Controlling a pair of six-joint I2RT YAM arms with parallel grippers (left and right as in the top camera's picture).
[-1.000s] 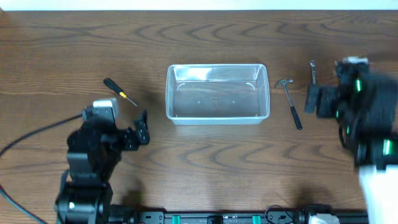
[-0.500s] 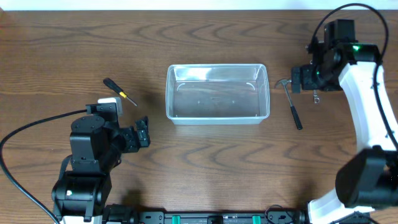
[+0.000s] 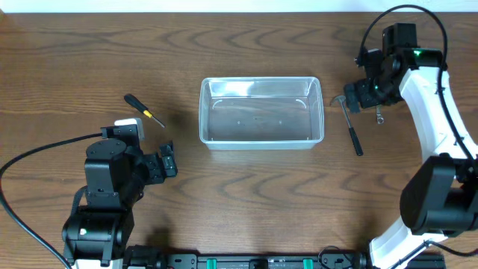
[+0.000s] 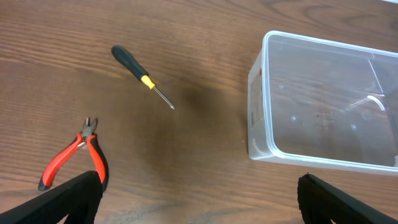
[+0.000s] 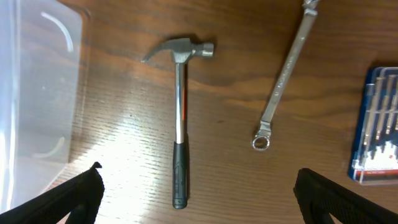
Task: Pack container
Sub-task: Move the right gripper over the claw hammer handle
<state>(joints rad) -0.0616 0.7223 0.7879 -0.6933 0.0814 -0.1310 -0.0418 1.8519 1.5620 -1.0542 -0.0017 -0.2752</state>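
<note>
Two grippers are both released, fingers spread wide and grasping nothing. I find the container (image 3: 261, 112) upright at the centre of the table (image 3: 246, 194). The left gripper (image 3: 171, 158) sits near and left of it, with the pliers (image 4: 74, 158) and screwdriver (image 4: 140, 74) lying apart on the wood further left. The right gripper (image 5: 198, 199) hangs over the hammer (image 5: 179, 124), which lies just right of the container. A wrench (image 5: 286, 74) and a blue case (image 5: 379, 127) lie further right.
</note>
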